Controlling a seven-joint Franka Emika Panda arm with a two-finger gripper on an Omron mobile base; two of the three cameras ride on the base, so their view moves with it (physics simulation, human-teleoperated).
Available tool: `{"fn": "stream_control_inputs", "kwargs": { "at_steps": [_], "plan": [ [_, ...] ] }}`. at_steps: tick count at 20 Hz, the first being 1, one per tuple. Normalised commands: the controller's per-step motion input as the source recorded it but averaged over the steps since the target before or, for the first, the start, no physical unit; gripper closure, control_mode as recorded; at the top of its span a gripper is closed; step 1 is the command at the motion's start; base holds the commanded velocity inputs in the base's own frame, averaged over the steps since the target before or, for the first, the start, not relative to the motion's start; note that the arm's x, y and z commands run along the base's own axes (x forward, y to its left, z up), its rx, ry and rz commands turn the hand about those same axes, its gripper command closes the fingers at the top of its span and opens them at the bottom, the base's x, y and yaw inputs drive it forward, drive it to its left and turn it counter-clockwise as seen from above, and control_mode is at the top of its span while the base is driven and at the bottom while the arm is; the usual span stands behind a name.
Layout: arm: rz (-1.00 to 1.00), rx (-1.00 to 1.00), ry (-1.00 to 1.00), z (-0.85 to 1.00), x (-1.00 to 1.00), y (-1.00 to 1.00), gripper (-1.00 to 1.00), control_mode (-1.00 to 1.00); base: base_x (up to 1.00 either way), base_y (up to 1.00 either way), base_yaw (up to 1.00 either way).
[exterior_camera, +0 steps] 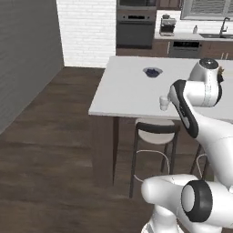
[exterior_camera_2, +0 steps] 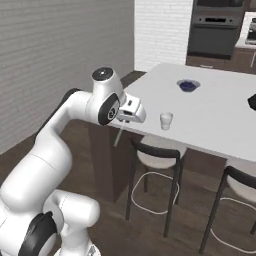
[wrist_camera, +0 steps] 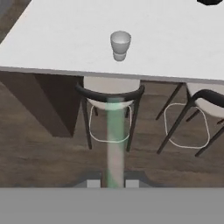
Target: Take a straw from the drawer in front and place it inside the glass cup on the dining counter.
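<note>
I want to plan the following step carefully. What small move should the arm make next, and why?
Probably carry the hand forward and up, over the cup. The straw is already clamped in the shut gripper and points toward the cup, but its tip is below the counter edge, in front of a stool.

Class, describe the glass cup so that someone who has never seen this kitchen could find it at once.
Find the dining counter, the big white-topped island with stools beneath. Near its front edge stands the glass cup, above a stool. It is a small upright translucent tumbler, unlike the shallow blue-filled bowl farther back.
</note>
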Motion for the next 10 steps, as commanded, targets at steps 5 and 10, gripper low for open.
{"fn": "stream_control_inputs", "kwargs": {
  "at_steps": [5, 10],
  "plan": [
    [0.00, 0.00, 0.00, 0.00, 0.00, 0.00, 1.00, 1.00, 0.97, 0.33, -0.31],
    [0.00, 0.00, 0.00, 0.00, 0.00, 0.00, 1.00, 1.00, 0.77, 0.08, -0.27]
  ]
}}
